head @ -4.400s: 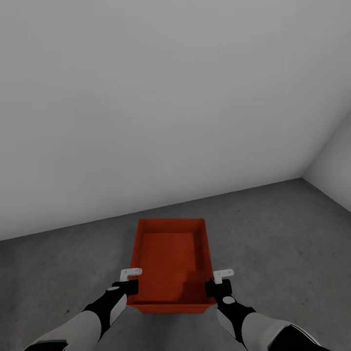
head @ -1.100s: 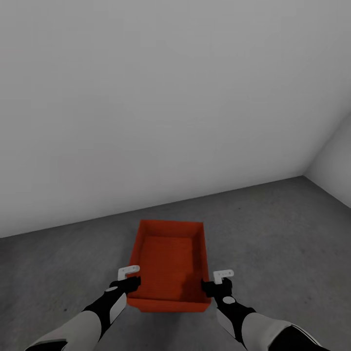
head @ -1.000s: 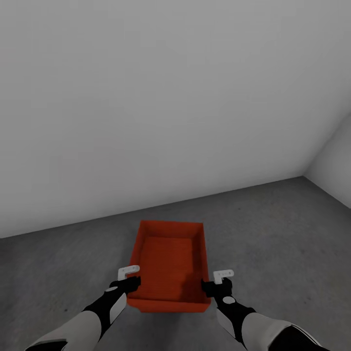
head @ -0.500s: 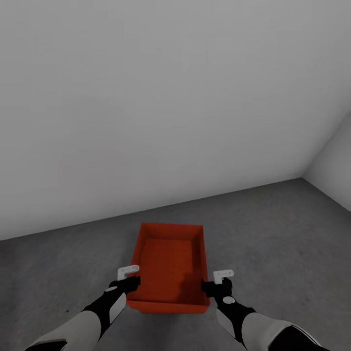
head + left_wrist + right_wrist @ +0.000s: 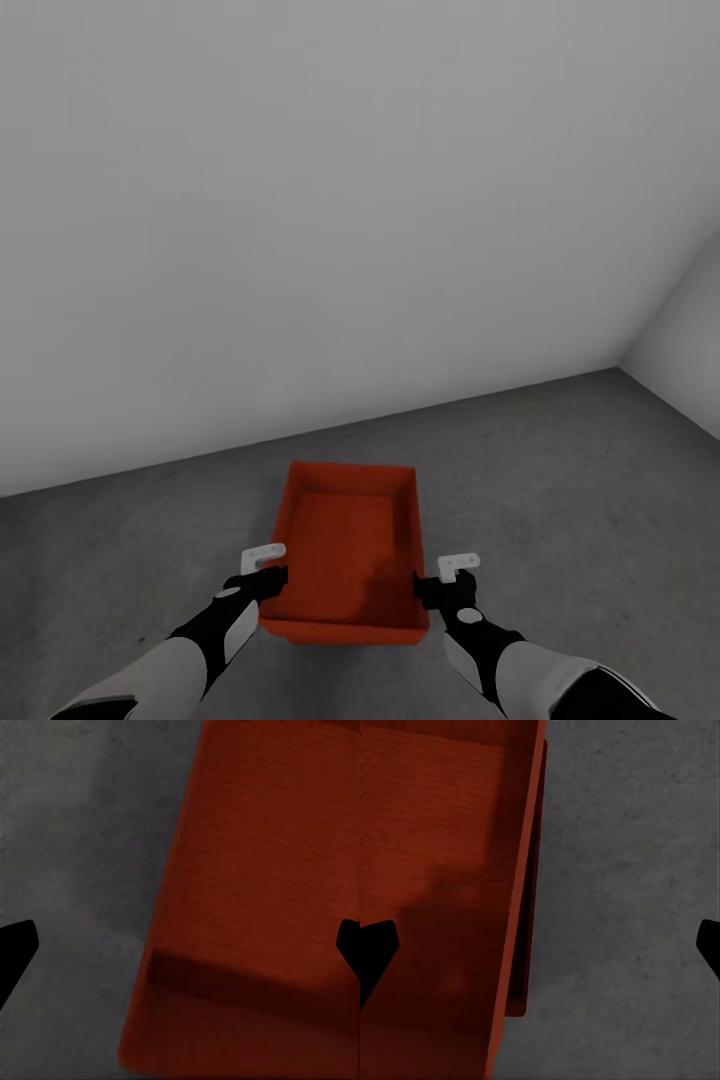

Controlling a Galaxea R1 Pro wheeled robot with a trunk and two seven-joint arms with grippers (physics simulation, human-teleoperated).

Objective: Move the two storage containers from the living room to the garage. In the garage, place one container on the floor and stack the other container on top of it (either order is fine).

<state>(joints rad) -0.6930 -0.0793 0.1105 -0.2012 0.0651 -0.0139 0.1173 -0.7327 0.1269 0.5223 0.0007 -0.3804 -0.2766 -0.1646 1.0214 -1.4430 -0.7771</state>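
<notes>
One orange-red storage container (image 5: pixel 345 545) sits on top of another on the garage's grey concrete floor (image 5: pixel 560 470), lidless and empty, its long side pointing away from me. My left gripper (image 5: pixel 268 575) is at its near left wall and my right gripper (image 5: pixel 432 588) at its near right wall. In the left wrist view the left gripper (image 5: pixel 180 952) stands open, straddling the container's wall (image 5: pixel 255 907). The right wrist view shows the right gripper (image 5: pixel 540 952) open too, astride the other wall (image 5: pixel 435 870), with floor (image 5: pixel 637 870) beside it.
A plain pale grey wall (image 5: pixel 330 200) rises a short way behind the container. A second wall (image 5: pixel 690 340) meets it at a corner on the right. Concrete floor stretches to both sides of the container.
The container has sunk a little and now lies lower between my grippers. Both arms have hardly moved.
</notes>
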